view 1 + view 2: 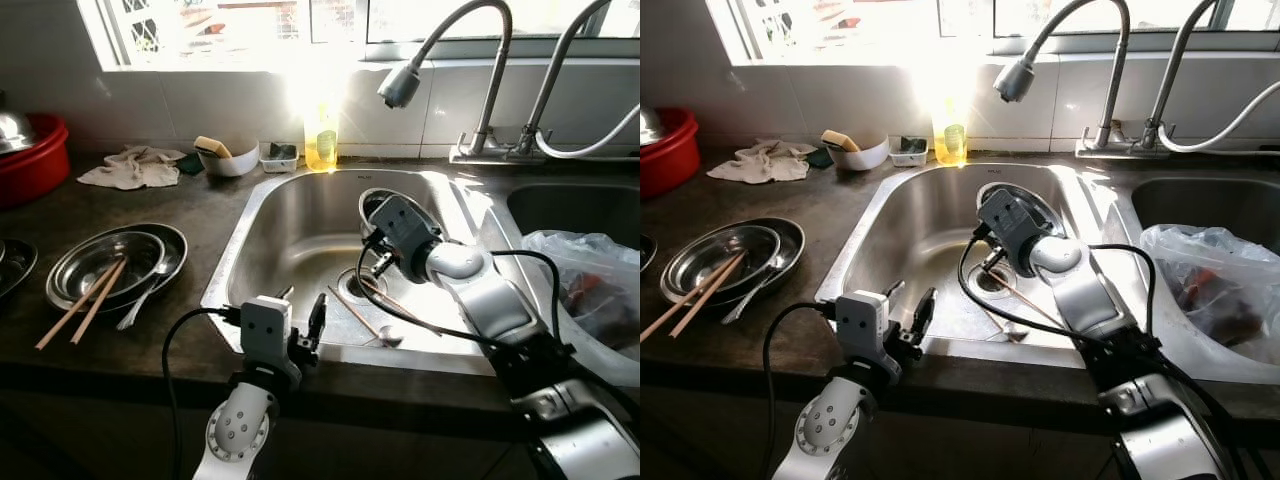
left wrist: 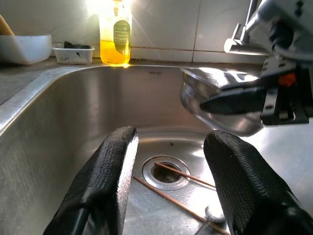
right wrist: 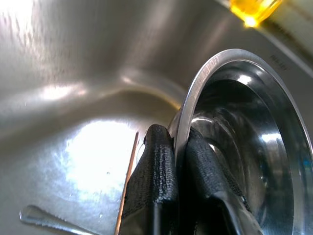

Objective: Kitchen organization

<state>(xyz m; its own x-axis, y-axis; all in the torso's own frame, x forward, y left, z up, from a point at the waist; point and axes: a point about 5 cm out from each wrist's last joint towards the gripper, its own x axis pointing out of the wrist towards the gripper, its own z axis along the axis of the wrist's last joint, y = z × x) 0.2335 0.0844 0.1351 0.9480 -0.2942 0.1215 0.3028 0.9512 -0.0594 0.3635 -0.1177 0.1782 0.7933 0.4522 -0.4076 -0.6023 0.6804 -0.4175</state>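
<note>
Right wrist view is showing the right gripper (image 3: pixel 178 161) pinching the rim of a steel bowl (image 3: pixel 244 142), one black finger outside the wall and one inside, clamped tight on the thin edge. From the head camera, that bowl (image 1: pixel 372 203) is being held tilted above the basin of the sink (image 1: pixel 290 215), near the right wall and over the drain (image 1: pixel 352 283), clear of the basin floor. Chopsticks (image 1: pixel 352 310) and a spoon (image 1: pixel 388 338) are lying on the basin floor by the drain, just under the bowl. The left gripper (image 1: pixel 300 320) is hovering at the sink's front edge, its fingers (image 2: pixel 105 181) spread wide with nothing between them, pointing into the basin. The left half of the basin is standing open. On the counter to the left, stacked steel plates (image 1: pixel 150 240) are sitting close to the sink rim, carrying another pair of chopsticks (image 1: pixel 85 305). A soap bottle (image 1: pixel 321 135) is standing behind the sink to the left of the faucet (image 1: pixel 400 85).
</note>
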